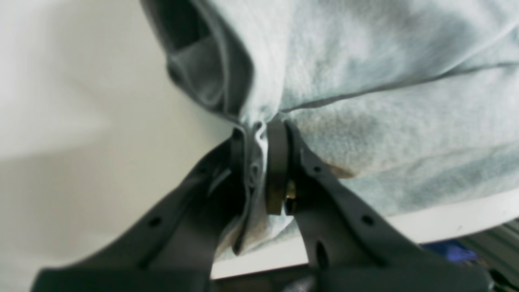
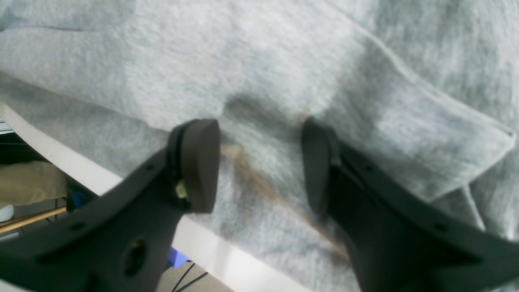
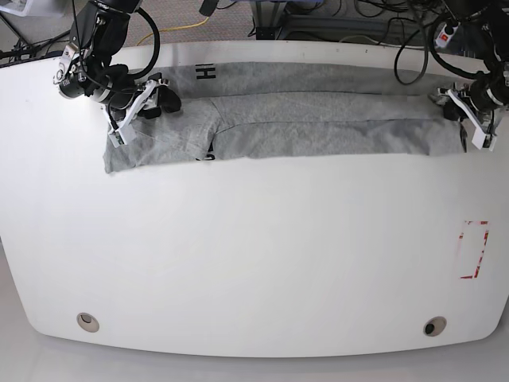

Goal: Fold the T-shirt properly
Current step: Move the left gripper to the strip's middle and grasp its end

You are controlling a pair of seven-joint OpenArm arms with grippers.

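The heather-grey T-shirt (image 3: 318, 119) lies as a long folded band across the far part of the white table (image 3: 254, 255), with black lettering (image 3: 205, 73) showing near its left end. My left gripper (image 3: 461, 111) is at the band's right end. In the left wrist view its fingers are shut on a pinched edge of the T-shirt (image 1: 385, 101), with fabric squeezed in the left gripper (image 1: 259, 162). My right gripper (image 3: 163, 99) sits at the left end. It is open, and the right gripper (image 2: 261, 162) has its fingers spread over the flat T-shirt (image 2: 263, 61), holding nothing.
A red tape rectangle (image 3: 475, 249) marks the table at the near right. Two round holes (image 3: 87, 321) (image 3: 433, 326) sit near the front edge. Cables and equipment lie beyond the far edge. The table edge (image 2: 211, 247) runs close under the right gripper.
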